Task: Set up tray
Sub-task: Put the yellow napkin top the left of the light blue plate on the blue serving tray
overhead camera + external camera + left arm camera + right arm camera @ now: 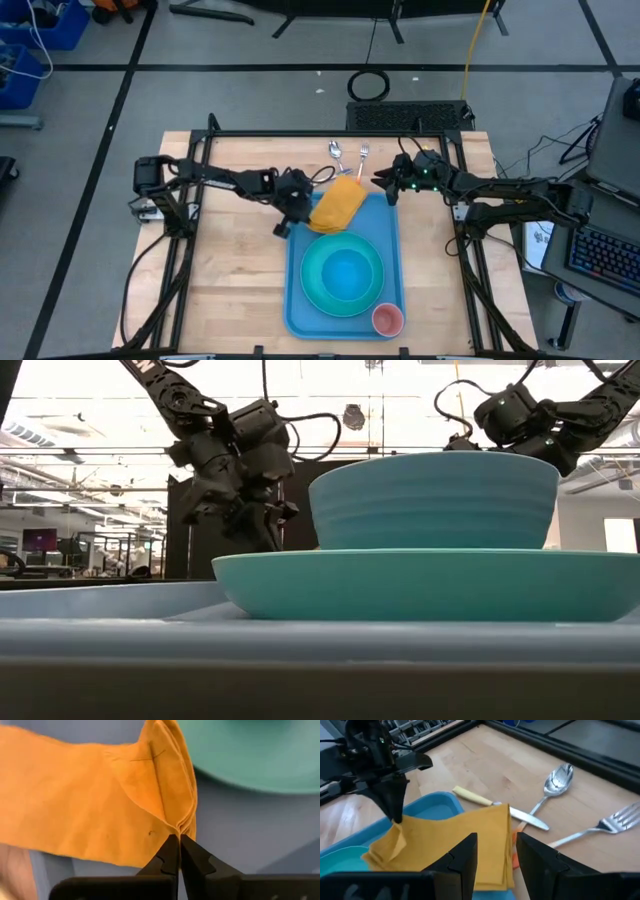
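The light-blue tray (392, 240) lies on the wooden table and carries a turquoise plate (312, 285) with a bowl (345, 268) on it, and a pink cup (387, 319). A folded orange napkin (338, 203) lies across the tray's far left corner, partly over a yellow-handled knife (475, 798). My left gripper (179, 840) is shut on the napkin's edge nearest the plate. My right gripper (496, 851) hangs open above the napkin's far right side and touches nothing that I can see. My left gripper pinches the napkin's edge (182, 826) between its two fingertips, where several layers bunch into folds. The fingers slant down from the table's left side. That corner (396, 831) is raised and puckered; the rest of the napkin lies slack on the tray and table.
A spoon (556, 780) and a fork (612, 820) lie on the bare wood beyond the tray's far edge, next to the knife. A black frame (330, 134) runs along the table's far side. Bare wood lies to the left of the tray.
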Controlling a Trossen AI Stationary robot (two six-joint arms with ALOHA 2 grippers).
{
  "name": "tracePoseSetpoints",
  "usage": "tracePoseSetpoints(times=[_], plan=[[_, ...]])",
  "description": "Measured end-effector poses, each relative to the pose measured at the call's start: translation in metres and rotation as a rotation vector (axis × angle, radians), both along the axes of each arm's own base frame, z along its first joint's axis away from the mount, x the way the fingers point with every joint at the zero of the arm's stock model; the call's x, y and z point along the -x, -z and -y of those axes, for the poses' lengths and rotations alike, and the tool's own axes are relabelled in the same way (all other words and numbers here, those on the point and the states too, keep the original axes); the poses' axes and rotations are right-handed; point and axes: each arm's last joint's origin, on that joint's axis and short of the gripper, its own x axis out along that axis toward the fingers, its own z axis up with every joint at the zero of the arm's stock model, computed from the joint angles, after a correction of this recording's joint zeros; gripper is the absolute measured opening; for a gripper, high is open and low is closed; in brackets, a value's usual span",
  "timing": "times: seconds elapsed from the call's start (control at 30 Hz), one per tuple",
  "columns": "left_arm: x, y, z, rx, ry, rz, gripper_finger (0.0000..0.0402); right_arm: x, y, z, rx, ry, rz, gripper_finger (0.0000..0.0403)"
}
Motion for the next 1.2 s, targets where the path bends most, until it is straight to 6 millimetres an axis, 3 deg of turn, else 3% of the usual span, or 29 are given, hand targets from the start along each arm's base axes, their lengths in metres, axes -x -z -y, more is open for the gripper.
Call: tracePoseSetpoints(times=[0.53, 0.83, 1.07, 1.2], plan=[[0.015, 0.006, -0.031, -0.04, -0.17, -0.121, 0.0017, -0.002, 0.022, -0.002, -0.192, -0.071, -0.101, 0.0125], [0.012, 0.004, -0.032, 0.007, -0.231, -0.102, 0.0082, 0.0, 0.032, 0.015, -0.254, -0.051, -0.089, 0.0125], [0.014, 0.005, -0.031, 0.027, -0.211, -0.121, 0.009, -0.003, 0.039, 0.027, -0.286, -0.073, -0.033, 0.0125], [0.02, -0.005, -0.028, 0.033, -0.153, -0.111, 0.009, -0.005, 0.043, 0.031, -0.294, -0.076, -0.016, 0.0125]])
